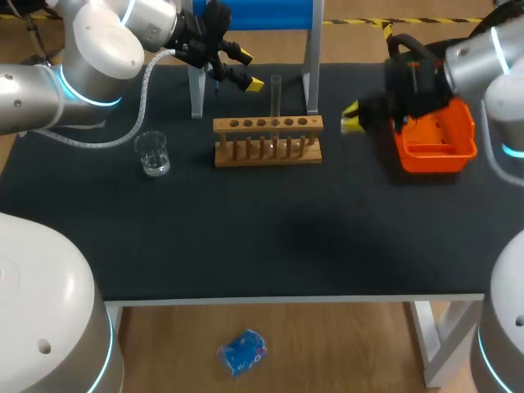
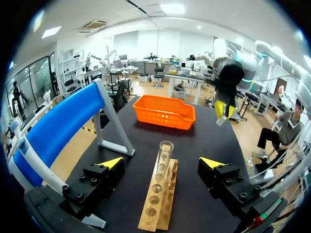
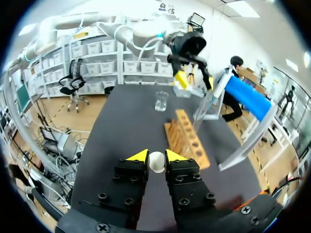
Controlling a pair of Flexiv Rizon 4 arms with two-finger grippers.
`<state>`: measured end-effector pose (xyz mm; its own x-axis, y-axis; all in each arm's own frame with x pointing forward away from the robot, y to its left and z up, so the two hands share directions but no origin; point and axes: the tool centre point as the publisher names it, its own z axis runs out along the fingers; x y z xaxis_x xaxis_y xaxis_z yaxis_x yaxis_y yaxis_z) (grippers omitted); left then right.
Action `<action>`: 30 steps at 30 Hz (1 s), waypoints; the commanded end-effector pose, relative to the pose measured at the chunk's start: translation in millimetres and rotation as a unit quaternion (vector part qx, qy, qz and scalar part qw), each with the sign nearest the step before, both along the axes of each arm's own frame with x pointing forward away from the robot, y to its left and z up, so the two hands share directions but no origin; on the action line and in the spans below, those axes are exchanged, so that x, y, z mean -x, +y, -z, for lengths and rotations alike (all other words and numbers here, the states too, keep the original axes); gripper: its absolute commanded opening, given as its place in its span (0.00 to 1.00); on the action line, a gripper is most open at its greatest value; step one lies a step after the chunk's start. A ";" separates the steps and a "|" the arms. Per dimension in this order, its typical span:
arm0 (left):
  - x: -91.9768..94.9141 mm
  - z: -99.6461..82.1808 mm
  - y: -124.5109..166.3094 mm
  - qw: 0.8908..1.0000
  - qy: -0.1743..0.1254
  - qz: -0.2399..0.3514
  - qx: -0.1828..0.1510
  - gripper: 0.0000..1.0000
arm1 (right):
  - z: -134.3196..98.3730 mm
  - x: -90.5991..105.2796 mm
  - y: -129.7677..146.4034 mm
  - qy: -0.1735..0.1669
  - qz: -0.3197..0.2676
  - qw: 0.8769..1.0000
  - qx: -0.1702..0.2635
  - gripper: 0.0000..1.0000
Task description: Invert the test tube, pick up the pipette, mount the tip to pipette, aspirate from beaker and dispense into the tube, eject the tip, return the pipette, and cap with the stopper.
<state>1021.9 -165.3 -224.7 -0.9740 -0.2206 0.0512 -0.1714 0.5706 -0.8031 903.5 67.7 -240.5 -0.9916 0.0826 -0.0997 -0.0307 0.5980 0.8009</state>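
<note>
Step, judged: capping.
- Test tube [image 1: 276,98]: upright in wooden rack [image 1: 268,124].
- Right gripper [image 3: 152,156]: right of rack, pinching white stopper [image 3: 156,161].
- Left gripper [image 2: 161,162]: behind rack, fingers wide, empty.
- Next move: likely seat stopper squarely on tube mouth.

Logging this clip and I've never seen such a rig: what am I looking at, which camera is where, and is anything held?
Two robot arms stand at a black table. One picture looks down from above; the other two come from a camera on each wrist. On the table stand a wooden rack with a glass test tube upright in it, a beaker, an orange basket and a blue stand. The right gripper pinches a small white stopper between its fingers; the left gripper is open and empty.
</note>
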 end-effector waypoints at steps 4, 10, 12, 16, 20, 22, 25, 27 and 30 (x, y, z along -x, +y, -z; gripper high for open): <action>-1.2 -1.6 0.4 1.000 0.003 0.002 -0.003 1.00 | -25.4 -23.0 19.9 0.043 -0.054 0.997 0.022 0.00; -1.2 -1.6 0.4 1.000 0.003 0.002 -0.003 1.00 | -25.4 -23.0 19.9 0.043 -0.054 0.997 0.022 0.00; -1.2 -1.6 0.4 1.000 0.003 0.002 -0.003 1.00 | -25.4 -23.0 19.9 0.043 -0.054 0.997 0.022 0.00; -1.2 -1.6 0.4 1.000 0.003 0.002 -0.003 1.00 | -25.4 -23.0 19.9 0.043 -0.054 0.997 0.022 0.00; -1.2 -1.6 0.4 1.000 0.003 0.002 -0.003 1.00 | -29.0 -29.6 22.8 0.047 -0.039 0.998 0.025 0.00; -1.2 -1.6 0.4 1.000 0.003 0.002 -0.003 1.00 | -34.4 -37.4 30.3 0.040 -0.039 0.998 0.035 0.00; -1.2 -1.6 0.4 1.000 0.003 0.002 -0.003 1.00 | -40.6 -49.6 43.3 0.032 -0.043 0.998 0.046 0.00; -1.2 -1.6 0.4 1.000 0.003 0.002 -0.003 1.00 | -43.4 -55.3 50.9 0.026 -0.047 0.997 0.049 0.00; -1.2 -1.6 0.4 1.000 0.003 0.002 -0.003 1.00 | -43.8 -61.0 63.4 0.023 -0.055 0.997 0.055 0.00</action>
<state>1021.9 -165.3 -224.7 -0.9740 -0.2205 0.0512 -0.1714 0.5708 -0.8030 950.7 117.5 -196.1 -0.9971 -0.0194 -0.0735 -0.0680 0.6620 0.7464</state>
